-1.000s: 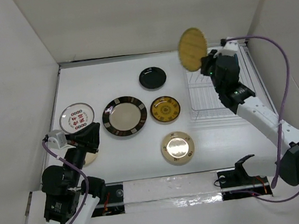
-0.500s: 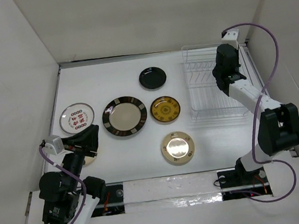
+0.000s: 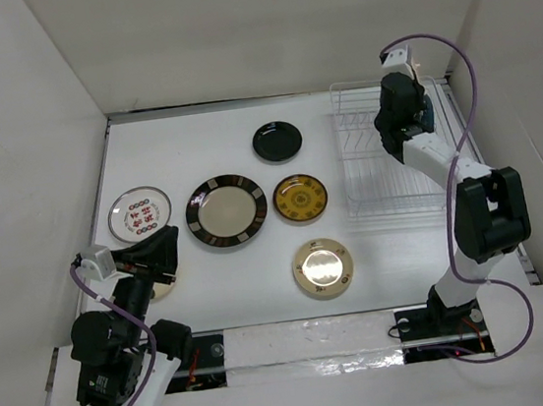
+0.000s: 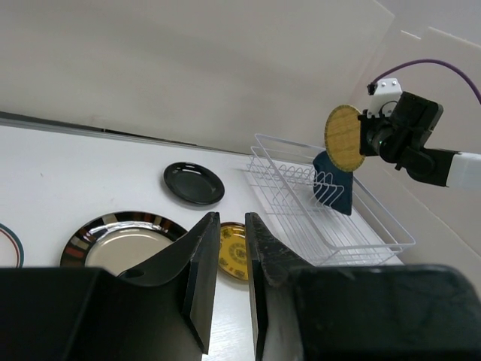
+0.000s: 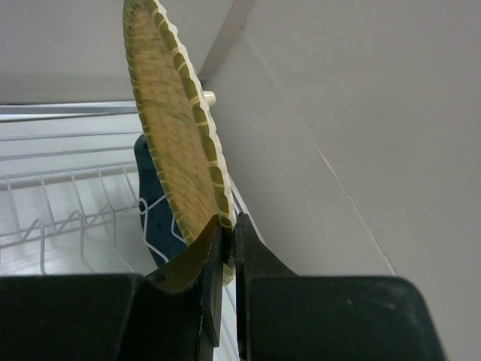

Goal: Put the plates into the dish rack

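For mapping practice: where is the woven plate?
The right gripper holds the woven plate upright in its jaws, at the left wrist view's right, above the rack's blue plate.

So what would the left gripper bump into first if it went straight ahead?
Probably the small yellow patterned plate, seen between the left gripper's fingers; the big brown-striped plate lies just left. Depth is unclear.

Bright, even light; foreground perhaps blurred.
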You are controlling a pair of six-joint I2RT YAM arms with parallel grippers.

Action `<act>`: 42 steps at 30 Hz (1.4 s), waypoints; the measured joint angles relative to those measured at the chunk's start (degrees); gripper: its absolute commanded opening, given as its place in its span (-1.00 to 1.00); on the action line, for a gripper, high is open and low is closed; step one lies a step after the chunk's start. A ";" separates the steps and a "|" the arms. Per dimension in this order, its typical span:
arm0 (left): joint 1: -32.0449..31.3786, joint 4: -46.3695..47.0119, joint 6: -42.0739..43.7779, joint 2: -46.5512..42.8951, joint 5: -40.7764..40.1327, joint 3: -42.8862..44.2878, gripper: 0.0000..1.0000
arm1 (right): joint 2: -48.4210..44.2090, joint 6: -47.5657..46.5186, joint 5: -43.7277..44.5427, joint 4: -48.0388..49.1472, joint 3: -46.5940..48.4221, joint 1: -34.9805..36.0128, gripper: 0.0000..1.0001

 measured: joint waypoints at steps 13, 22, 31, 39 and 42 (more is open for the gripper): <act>0.00 -0.33 0.07 0.68 -0.94 0.00 -0.67 | 8.33 3.32 3.98 -4.20 -0.83 0.22 -1.00; 0.00 -0.42 0.07 1.49 -0.90 0.00 -0.68 | 7.98 16.26 0.59 -11.74 -1.03 -1.49 -0.25; -0.02 -0.44 0.07 3.13 -0.85 0.00 -0.68 | -3.06 32.68 -7.32 -21.81 -1.46 -2.93 0.50; -0.04 -0.37 0.02 5.64 -0.83 0.00 -0.91 | -31.52 44.63 -21.62 -22.62 -15.32 12.13 -1.00; -0.04 -0.39 0.07 6.80 -0.76 0.00 -1.00 | -39.69 50.62 -26.91 -25.11 -23.76 19.93 -1.00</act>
